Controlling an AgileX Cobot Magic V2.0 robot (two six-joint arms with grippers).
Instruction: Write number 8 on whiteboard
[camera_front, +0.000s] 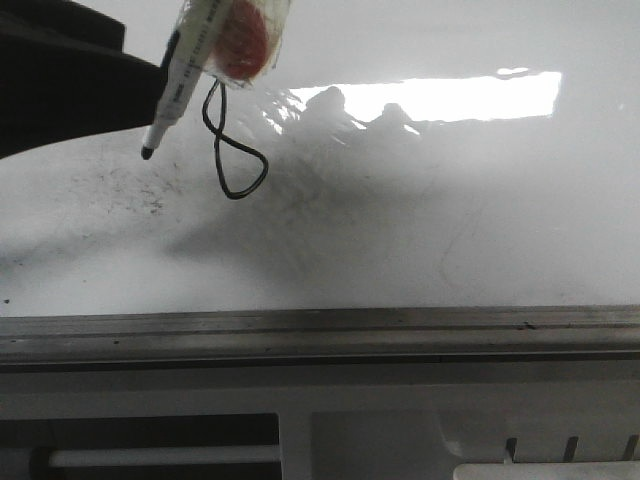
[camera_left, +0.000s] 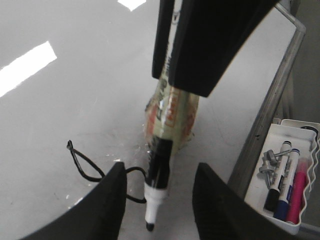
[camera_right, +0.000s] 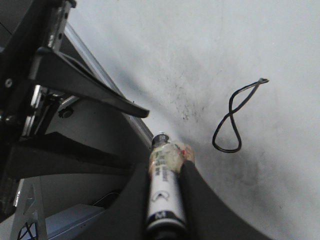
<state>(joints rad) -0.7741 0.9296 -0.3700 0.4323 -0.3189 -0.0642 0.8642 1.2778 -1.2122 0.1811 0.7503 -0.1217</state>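
Plainly, the 8 (camera_front: 232, 150) is drawn in thin black line in the upper left of the whiteboard (camera_front: 450, 220) in the front view, a narrow slanted loop with its top left open. It shows again in the left wrist view (camera_left: 85, 165) and the right wrist view (camera_right: 232, 120). Just left of it in the front view hangs the marker (camera_front: 175, 85), tilted with its black tip pointing down and left, close to the 8 but apart from its line. Whether the tip touches the board cannot be told. A clear wrap with a red patch (camera_front: 243, 40) bulges round the marker's upper barrel. The right tool (camera_right: 165, 175) is clenched on the marker's barrel (camera_right: 162, 190), and the left wrist view shows it as a dark bulk (camera_left: 200, 45) above the marker (camera_left: 160, 165). The left tool (camera_left: 160, 169) is released, its two black fingers (camera_left: 112, 200) spread wide on either side of the marker's tip without touching it; in the front view it is the dark mass (camera_front: 60, 80) at the upper left edge. Faint grey smudges lie left of the 8, and a bright glare (camera_front: 450, 95) crosses the upper right of the board. A grey rail (camera_front: 320, 330) runs along the board's lower edge. Beyond that rail in the left wrist view sits a white tray (camera_left: 312, 165) holding spare markers (camera_left: 285, 185).
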